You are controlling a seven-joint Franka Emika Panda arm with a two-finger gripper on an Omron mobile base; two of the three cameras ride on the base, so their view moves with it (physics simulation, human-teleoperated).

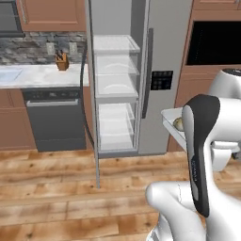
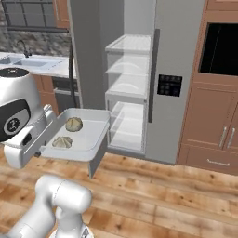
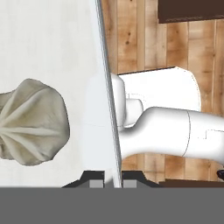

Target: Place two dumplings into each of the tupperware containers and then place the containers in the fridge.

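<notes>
Tupperware container (image 1: 167, 121) poked out behind the arm in the left base view, beside the open fridge (image 1: 117, 94). Right base view: container (image 2: 88, 135) held in the air near the fridge (image 2: 135, 83), two dumplings (image 2: 74, 124) inside. Hand view: gripper (image 3: 113, 183) clamped shut on the container rim (image 3: 107, 109), one dumpling (image 3: 33, 120) close by.

Even, flat rendered light filled the kitchen; the fridge (image 1: 160, 70) showed no glare, shadows were faint, and all three views looked soft and low-resolution.
</notes>
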